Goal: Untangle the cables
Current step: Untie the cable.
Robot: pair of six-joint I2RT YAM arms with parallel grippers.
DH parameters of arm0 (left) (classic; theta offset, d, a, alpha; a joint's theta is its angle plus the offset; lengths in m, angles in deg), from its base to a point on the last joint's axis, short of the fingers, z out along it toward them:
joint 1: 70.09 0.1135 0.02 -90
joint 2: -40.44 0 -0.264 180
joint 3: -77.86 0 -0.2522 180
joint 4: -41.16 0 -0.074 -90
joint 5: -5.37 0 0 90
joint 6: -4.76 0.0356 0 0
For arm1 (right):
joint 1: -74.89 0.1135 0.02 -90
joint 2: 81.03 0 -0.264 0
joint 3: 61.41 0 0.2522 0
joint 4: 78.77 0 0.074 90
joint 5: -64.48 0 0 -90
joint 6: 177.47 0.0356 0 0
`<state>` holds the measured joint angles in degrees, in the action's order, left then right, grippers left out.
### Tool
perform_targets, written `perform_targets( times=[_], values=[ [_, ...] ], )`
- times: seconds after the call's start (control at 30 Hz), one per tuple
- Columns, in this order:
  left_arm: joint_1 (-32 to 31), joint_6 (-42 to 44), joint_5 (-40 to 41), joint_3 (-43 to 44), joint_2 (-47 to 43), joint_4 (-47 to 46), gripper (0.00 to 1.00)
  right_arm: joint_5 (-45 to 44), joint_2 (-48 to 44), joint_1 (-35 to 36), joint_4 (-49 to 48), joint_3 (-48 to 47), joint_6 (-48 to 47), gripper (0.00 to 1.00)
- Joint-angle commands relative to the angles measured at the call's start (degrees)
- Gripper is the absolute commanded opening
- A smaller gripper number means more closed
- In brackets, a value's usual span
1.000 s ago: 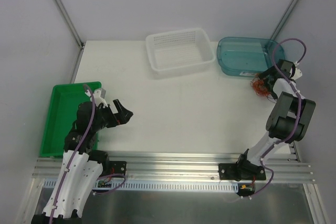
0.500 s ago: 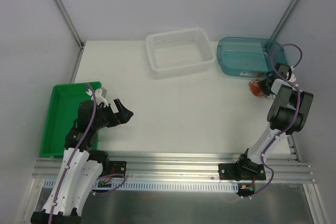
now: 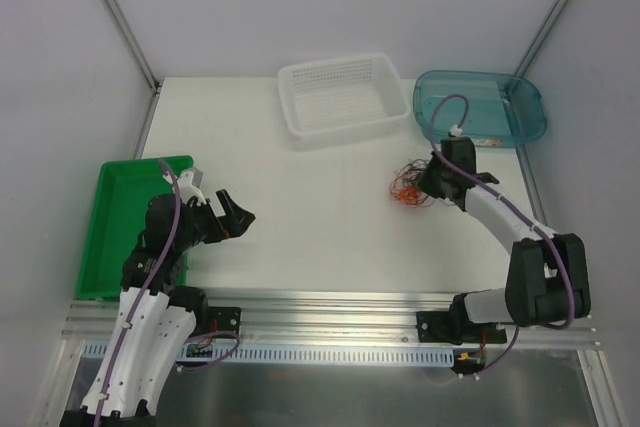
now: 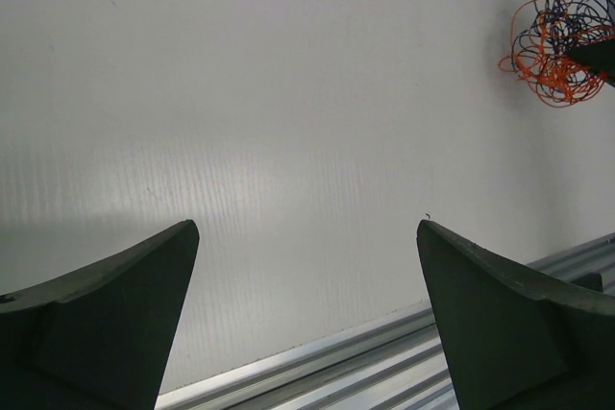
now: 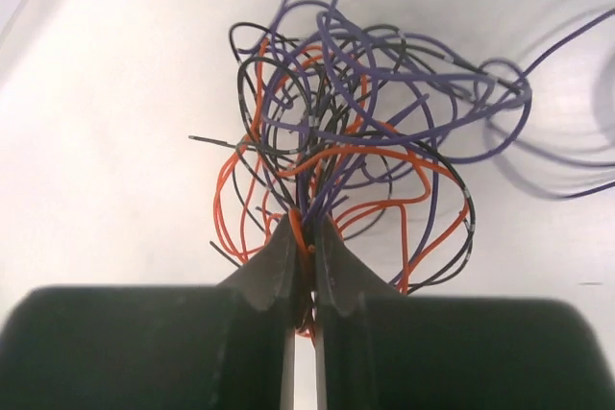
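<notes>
The cables (image 3: pixel 410 187) are a small tangle of thin orange, black and purple wires over the white table, right of centre. My right gripper (image 3: pixel 428 185) is shut on them: in the right wrist view the cables (image 5: pixel 356 141) fan out from my right gripper (image 5: pixel 306 229), several strands pinched between its closed fingers. From the left wrist view the cables (image 4: pixel 557 45) show at the far upper right. My left gripper (image 3: pixel 238 215) hovers open near the table's left front; my left gripper (image 4: pixel 307 237) holds nothing.
A white mesh basket (image 3: pixel 300 82) stands at the back centre. A translucent blue bin (image 3: pixel 530 112) sits at the back right. A green tray (image 3: pixel 115 227) lies at the left edge. The aluminium rail (image 3: pixel 330 312) runs along the front.
My right gripper closed on the cables beside the blue bin and has carried them left toward the table's middle. The left arm has not moved.
</notes>
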<state>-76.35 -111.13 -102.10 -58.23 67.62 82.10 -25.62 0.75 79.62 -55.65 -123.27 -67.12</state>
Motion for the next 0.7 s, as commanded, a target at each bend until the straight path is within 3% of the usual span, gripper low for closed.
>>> perform_targets(
  times=[0.0,0.1,0.17,0.27,0.33,0.37,0.4,0.47,0.53,0.67],
  values=[
    [0.5,1.3,-3.3,-0.2,-0.5,-2.3,0.99,6.2,-7.4,10.7,3.3,3.0,-6.3,0.01],
    [0.5,1.3,-4.2,-0.2,0.4,-2.5,0.99,9.2,-9.5,22.4,4.7,3.4,-10.6,0.01],
    [0.5,1.5,-5.1,-0.2,1.6,-2.8,0.99,10.9,-8.9,31.1,6.9,1.6,-14.1,0.09],
    [0.5,1.3,-9.0,-0.5,3.7,-3.9,0.99,11.5,-5.3,40.3,10.7,-2.2,-16.9,0.21],
    [0.5,0.0,-12.6,-1.6,4.3,-5.3,0.99,12.0,-3.3,43.8,11.4,-3.2,-16.9,0.37],
    [0.5,-0.6,-13.2,-2.0,4.4,-6.2,0.99,12.0,-3.1,44.6,11.2,-3.3,-16.5,0.46],
    [0.4,-1.6,-13.4,-2.6,4.3,-7.2,0.99,11.8,-3.3,45.1,11.2,-3.3,-16.3,0.64],
    [0.2,-2.8,-12.9,-2.9,4.5,-7.4,0.99,10.5,-4.8,45.9,11.5,-3.4,-15.5,0.77],
    [-0.2,-5.5,-13.5,-3.5,4.7,-8.2,0.99,8.1,-7.4,45.9,11.9,-3.4,-15.4,0.81],
    [-2.3,-10.9,-13.6,-5.5,5.2,-11.9,0.99,-1.4,-10.9,44.6,14.1,-3.0,-12.9,0.79]
  ],
)
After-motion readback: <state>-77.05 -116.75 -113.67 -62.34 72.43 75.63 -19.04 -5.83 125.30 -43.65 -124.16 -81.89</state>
